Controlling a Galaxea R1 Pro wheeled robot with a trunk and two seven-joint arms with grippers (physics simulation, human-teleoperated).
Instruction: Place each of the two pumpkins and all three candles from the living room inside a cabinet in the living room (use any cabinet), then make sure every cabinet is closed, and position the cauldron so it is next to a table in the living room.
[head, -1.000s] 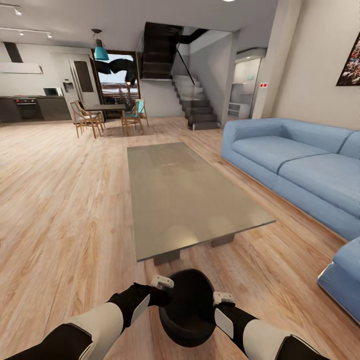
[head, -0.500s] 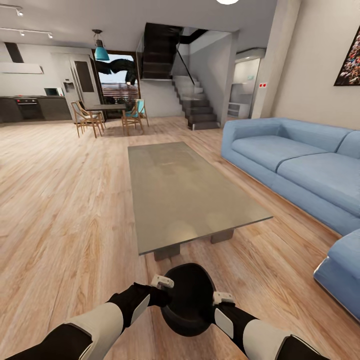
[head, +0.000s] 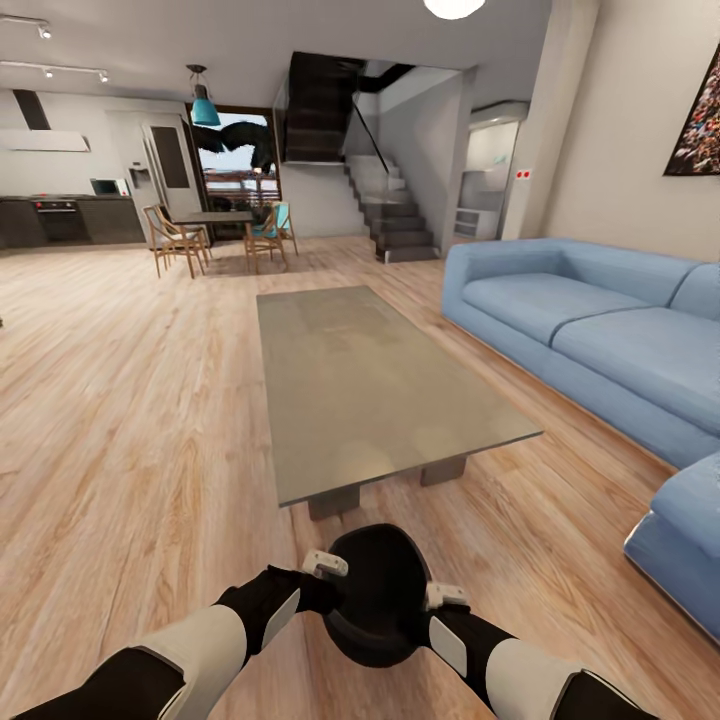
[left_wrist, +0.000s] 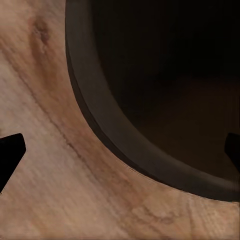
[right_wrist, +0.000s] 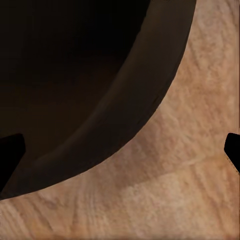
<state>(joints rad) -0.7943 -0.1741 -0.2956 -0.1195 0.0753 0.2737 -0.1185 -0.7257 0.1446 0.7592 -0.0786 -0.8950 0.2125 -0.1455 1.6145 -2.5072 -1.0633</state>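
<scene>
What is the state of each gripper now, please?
Left gripper: open, straddling the cauldron rim.
Right gripper: open, straddling the rim on the opposite side.

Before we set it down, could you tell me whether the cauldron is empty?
Probably empty: the left wrist view looks into the cauldron and shows nothing but dark interior, though its shadowed bottom is hard to make out.

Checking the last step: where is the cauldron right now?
In the head view the cauldron is low and central, between the left gripper and right gripper, over the wood floor just short of the table's near end.
</scene>
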